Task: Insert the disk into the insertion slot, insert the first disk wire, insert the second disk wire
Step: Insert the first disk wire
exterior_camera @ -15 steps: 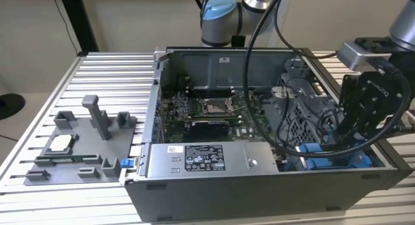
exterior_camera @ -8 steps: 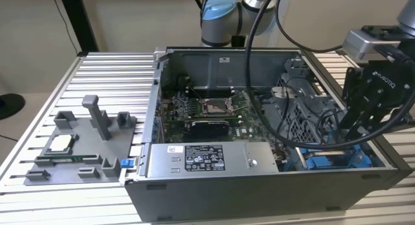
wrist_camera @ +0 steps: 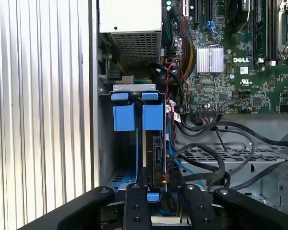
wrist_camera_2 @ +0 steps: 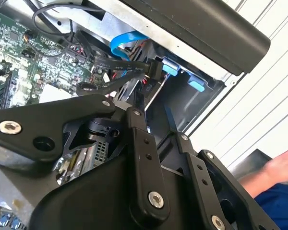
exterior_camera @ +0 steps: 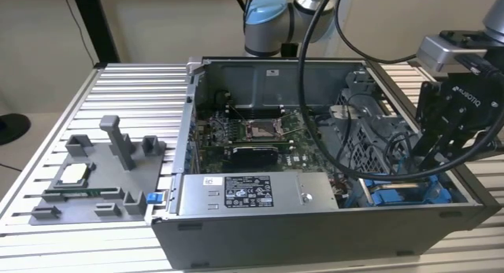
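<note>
Here, black linkage gripper (exterior_camera: 438,162) hanging inside the open grey computer case (exterior_camera: 315,240), over the grey sheet-metal drive bay (wrist_camera: 105,158), its grip open and empty, blue-framed hard drive (wrist_camera: 157,153) seated edge-on in that bay, small white printed sticker (exterior_camera: 212,180) on the grey power-supply box (exterior_camera: 193,201).

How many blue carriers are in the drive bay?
2, side by side in the bay in the first wrist view: one carrier on the table side, the other on the motherboard side. More could be hidden deeper.
</note>
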